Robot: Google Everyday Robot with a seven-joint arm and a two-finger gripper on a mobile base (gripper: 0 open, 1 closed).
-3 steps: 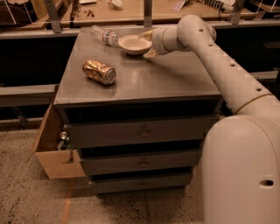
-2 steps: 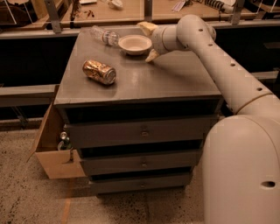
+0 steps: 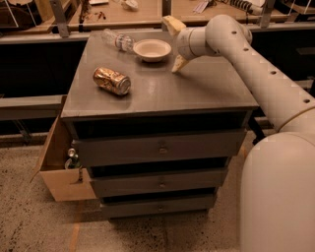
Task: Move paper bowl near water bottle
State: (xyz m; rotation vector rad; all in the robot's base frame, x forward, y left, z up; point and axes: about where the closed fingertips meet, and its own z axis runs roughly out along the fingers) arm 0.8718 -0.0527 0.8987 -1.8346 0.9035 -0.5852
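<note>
The paper bowl (image 3: 152, 49) is a shallow cream bowl standing upright at the back of the grey cabinet top (image 3: 197, 88). The water bottle (image 3: 117, 40) is a clear crinkled bottle lying on its side just left of the bowl, close to its rim. My gripper (image 3: 174, 44) is open and empty just right of the bowl, one finger (image 3: 173, 23) up at the back edge and the other finger (image 3: 178, 64) low over the top. It does not touch the bowl.
A gold-brown can (image 3: 112, 80) lies on its side at the left of the cabinet top. An open cardboard box (image 3: 59, 172) with small bottles stands on the floor at the left. A wooden bench (image 3: 128, 15) runs behind the cabinet. My arm (image 3: 266, 74) spans the right side.
The gripper has opened wider and drawn back from the bowl to the right. The bowl stays beside the bottle.
</note>
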